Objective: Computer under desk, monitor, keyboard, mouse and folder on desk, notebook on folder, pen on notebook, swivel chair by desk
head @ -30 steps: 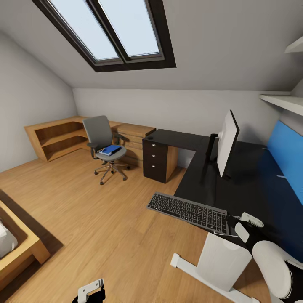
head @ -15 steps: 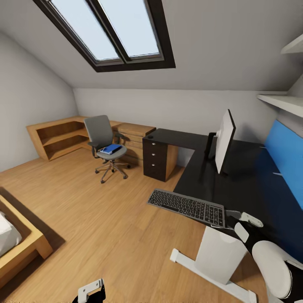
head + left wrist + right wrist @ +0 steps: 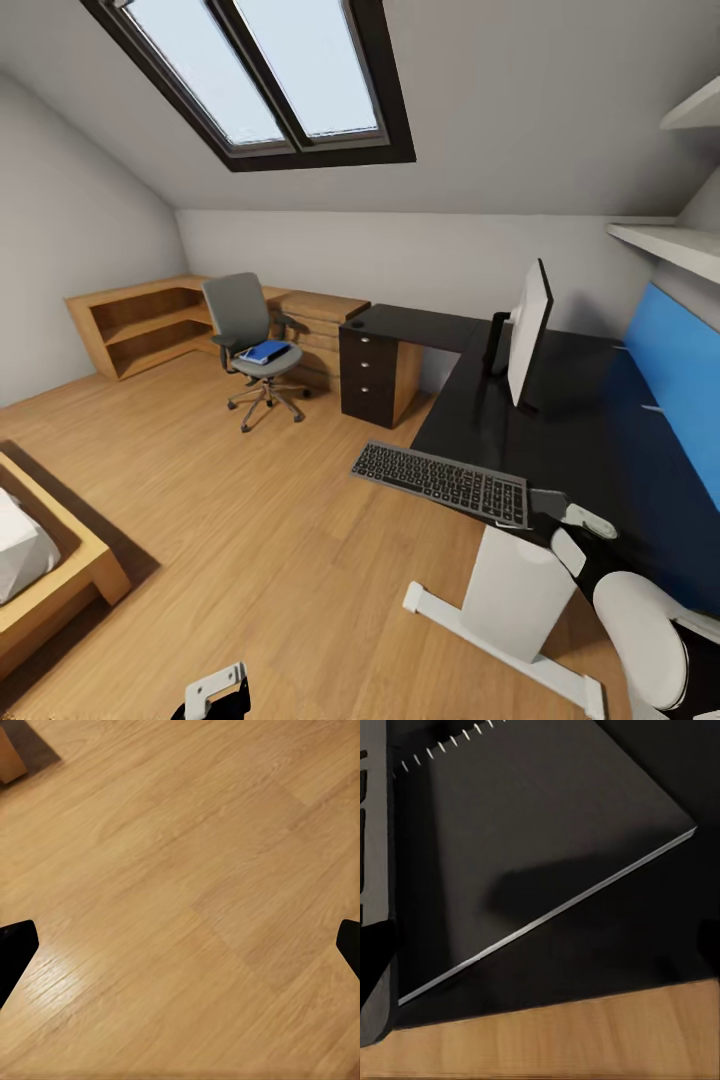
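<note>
Keyboard [image 3: 440, 483] overhanging desk [image 3: 560, 440] edge

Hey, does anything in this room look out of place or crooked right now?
Yes. The keyboard sits askew, with most of its length sticking out past the desk edge over the floor, its end at the right gripper. The folder still lies on the swivel chair, which stands away from the desk.

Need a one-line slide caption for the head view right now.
Right gripper is by the slim silver-grey keyboard overhanging the black-topped desk, beside the white-backed monitor.
</note>
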Controlling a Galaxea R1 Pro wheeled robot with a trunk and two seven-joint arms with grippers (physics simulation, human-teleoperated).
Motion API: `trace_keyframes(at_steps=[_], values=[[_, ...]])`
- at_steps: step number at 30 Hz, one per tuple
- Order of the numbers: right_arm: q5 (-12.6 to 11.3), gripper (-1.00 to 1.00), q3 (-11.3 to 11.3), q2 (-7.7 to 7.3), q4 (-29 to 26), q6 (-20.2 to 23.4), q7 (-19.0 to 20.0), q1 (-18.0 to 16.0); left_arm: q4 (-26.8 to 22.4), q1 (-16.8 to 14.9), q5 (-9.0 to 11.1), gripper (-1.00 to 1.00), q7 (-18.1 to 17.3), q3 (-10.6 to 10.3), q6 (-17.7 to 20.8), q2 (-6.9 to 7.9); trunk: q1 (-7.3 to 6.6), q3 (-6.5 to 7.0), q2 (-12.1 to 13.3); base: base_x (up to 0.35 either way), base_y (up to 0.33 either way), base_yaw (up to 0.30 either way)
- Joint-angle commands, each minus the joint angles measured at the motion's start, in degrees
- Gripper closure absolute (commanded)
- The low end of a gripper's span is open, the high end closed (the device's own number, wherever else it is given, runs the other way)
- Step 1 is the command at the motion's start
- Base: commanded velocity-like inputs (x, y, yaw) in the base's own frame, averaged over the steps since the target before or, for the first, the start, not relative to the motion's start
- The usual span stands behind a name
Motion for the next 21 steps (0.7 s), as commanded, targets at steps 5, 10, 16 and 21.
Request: trace_keyframes(at_steps=[5,10,16,21], values=[[-0.39,-1.0,0.11,0.83,-0.09,0.25,2.12,-0.03,-0.03,-0.05,0.6,-1.0,0.32,-0.21,-0.36,0.03,-0.01,-0.06,-0.04,-0.026,0.0,0.0],[-0.39,-1.0,0.09,1.83,-0.06,0.3,5.21,-0.02,-0.03,-0.03,0.6,-1.0,0.32,-0.21,-0.36,0.0,-0.01,-0.06,-0.04,-0.004,0.0,0.0],[-0.39,-1.0,0.08,2.05,0.1,0.32,5.99,-0.02,-0.05,-0.03,0.6,-1.0,0.32,-0.21,-0.36,-0.02,-0.01,-0.06,-0.04,0.0,0.0,0.0],[-0.39,-1.0,0.04,2.11,0.2,0.32,6.1,-0.02,-0.05,-0.05,0.6,-1.0,0.32,-0.21,-0.36,-0.03,-0.01,-0.06,-0.04,0.0,0.0,0.0]])
